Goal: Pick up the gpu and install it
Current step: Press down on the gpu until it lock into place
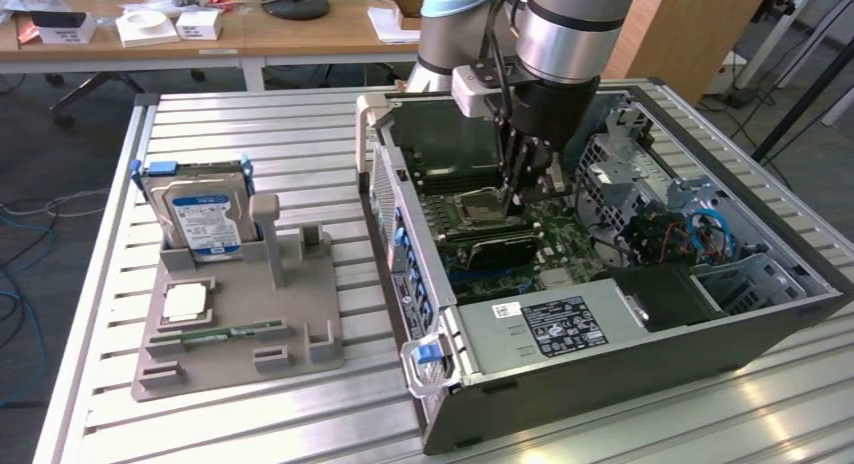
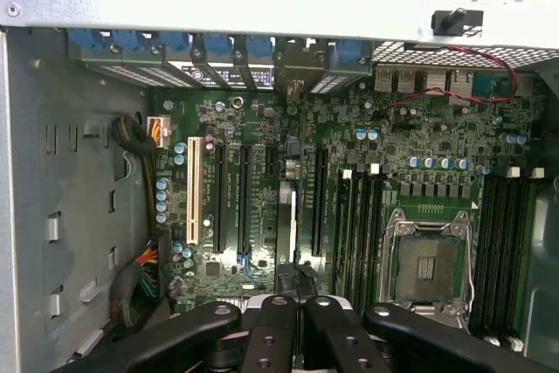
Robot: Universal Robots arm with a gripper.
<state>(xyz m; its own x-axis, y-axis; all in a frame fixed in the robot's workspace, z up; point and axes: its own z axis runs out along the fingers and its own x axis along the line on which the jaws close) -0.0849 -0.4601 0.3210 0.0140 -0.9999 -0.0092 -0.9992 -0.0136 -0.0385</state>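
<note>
Install step. Pincer point(image 2: 294, 329) fingers were together inside the computer case point(image 1: 747, 334), just above the gpu point(image 2: 290, 242), which stood edge-on at a motherboard point(image 2: 349, 155) slot; actual grip unclear. Seating probably called for a straight, even press down.

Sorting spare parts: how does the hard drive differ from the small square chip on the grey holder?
The hard drive stands upright in its slot; the chip lies flat. The hard drive is much larger than the chip. The hard drive has a blue-and-white label; the chip's top is plain. Both sit on the grey holder.
</note>
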